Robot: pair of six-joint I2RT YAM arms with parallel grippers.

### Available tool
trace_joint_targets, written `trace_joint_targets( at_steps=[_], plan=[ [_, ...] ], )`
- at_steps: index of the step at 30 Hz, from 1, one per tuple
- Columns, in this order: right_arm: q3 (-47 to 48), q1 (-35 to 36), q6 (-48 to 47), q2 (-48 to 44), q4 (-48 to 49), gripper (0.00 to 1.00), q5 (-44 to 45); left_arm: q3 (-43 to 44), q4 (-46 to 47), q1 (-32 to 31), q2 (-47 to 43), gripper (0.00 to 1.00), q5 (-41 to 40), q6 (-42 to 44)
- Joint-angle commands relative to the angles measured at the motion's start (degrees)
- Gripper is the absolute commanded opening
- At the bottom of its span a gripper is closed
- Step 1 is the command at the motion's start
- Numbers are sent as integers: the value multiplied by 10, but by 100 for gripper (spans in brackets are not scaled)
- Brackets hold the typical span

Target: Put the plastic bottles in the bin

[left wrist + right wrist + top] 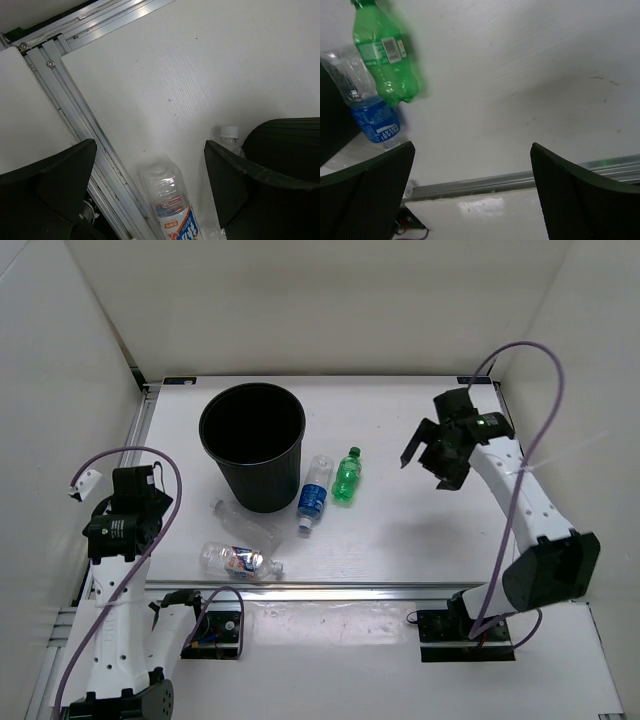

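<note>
The black bin (262, 490) stands upright at the back left of the table. The green bottle (346, 476) and the blue-label bottle (313, 493) lie side by side to its right. The plain clear bottle (245, 524) lies by its base, the colourful-label bottle (238, 560) nearer the front edge. My left gripper (143, 483) hangs open left of them; its wrist view has the colourful-label bottle (170, 200) below the open gripper (150, 150). My right gripper (430, 455) is open and high on the right, with the green bottle (387, 60) and blue-label bottle (370, 115) far off in its wrist view.
White enclosure walls close in the table at the left, back and right. An aluminium rail (350, 590) runs along the table's front edge. Purple cables (175, 490) loop off both arms. The bin's wall (292, 142) shows behind the left gripper's right finger.
</note>
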Motion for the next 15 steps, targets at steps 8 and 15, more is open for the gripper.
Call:
trace_joint_targets(
  at_steps=[8, 15],
  plan=[
    [9, 46, -90, 106, 190, 100, -191, -8, 13, -4, -11, 100, 12, 23],
    [118, 64, -135, 278, 190, 100, -214, -21, 20, -4, -22, 100, 44, 35]
  ],
)
